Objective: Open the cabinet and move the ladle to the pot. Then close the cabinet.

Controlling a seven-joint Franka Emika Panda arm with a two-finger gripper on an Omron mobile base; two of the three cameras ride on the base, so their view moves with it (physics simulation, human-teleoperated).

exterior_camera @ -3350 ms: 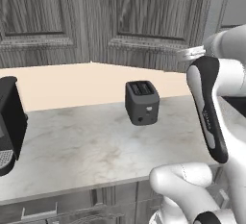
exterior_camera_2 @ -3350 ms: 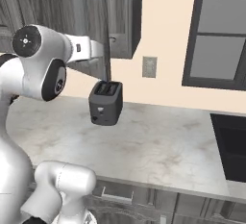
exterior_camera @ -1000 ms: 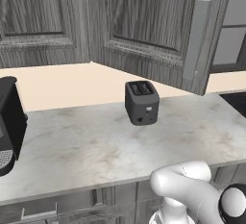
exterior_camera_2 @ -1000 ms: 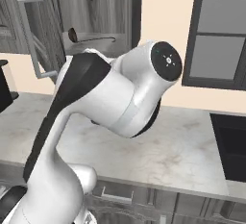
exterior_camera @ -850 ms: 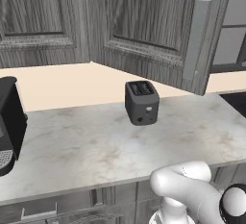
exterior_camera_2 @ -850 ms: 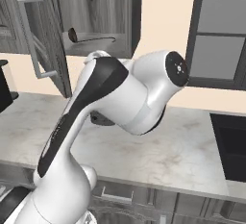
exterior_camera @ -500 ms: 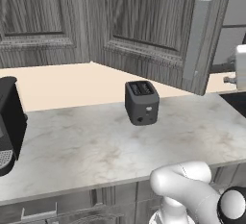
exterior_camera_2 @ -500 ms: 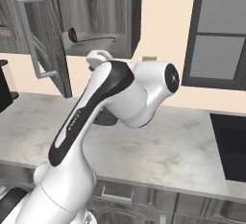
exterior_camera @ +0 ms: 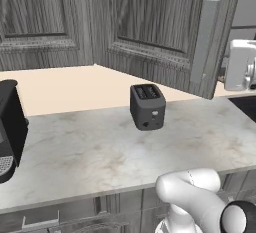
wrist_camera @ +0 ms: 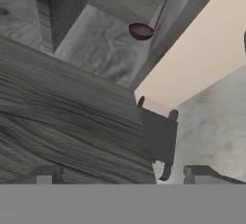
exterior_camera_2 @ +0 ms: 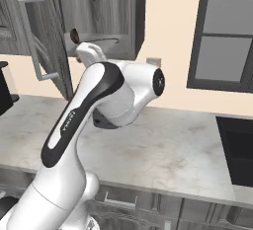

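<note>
A: ladle [exterior_camera_2: 75,36] where?
B: inside open cabinet [exterior_camera_2: 106,14], bowl left, handle running right
A: gripper [wrist_camera: 120,174]?
B: jaws apart, empty; ladle lies above and beyond it, further into the cabinet

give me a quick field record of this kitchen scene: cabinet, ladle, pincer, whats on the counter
cabinet: door swung open, interior visible
ladle: lying on the cabinet shelf, brown bowl toward the open door, thin handle running along the shelf
pincer: open, nothing between its tips, pointing toward the cabinet with the ladle still ahead of it
counter: dark toaster standing on the marble top; black appliance at the left edge
pot: cannot tell
task step: ladle not yet picked up
</note>
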